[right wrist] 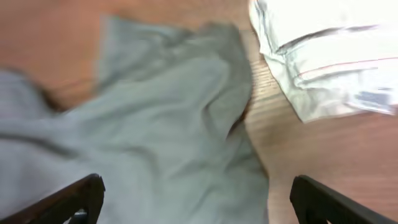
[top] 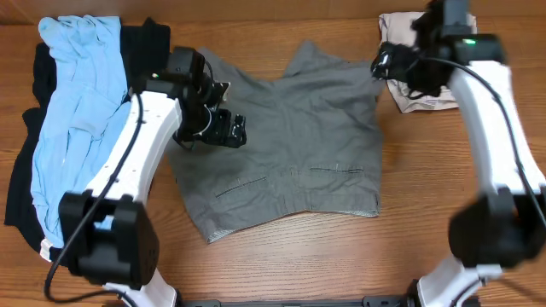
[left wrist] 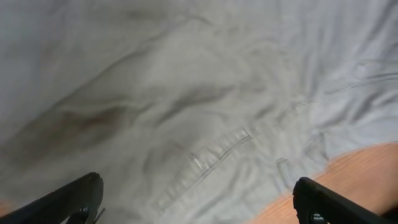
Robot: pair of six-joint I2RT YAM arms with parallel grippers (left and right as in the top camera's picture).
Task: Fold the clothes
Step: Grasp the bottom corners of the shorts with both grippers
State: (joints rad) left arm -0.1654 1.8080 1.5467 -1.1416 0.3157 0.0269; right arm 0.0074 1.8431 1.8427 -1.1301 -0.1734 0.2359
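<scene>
At far left I see a blue garment (top: pixel 77 111) over a black garment (top: pixel 21 196), partly behind the left arm (top: pixel 128 162). Left gripper (left wrist: pixel 199 199) gapes wide over the shorts (top: pixel 290 145), spread at centre. Right gripper (right wrist: pixel 196 199), fingers apart too, hangs at their corner beside beige cloth (right wrist: pixel 323 56); its label (right wrist: pixel 373 99) blurs, unreadable.

The shorts (top: pixel 299 141) were plain mid-grey, no print, with paler stitching round the pockets. The light blue garment (top: pixel 77 111) was a solid colour, same for the black garment (top: pixel 19 196). The cream garment (top: pixel 414 98) was off-white with a faint pinkish line. The worktop (top: pixel 341 256) was orange-brown wood grain. The left arm (top: pixel 136 153) and right arm (top: pixel 490 94) were white with black joints.
</scene>
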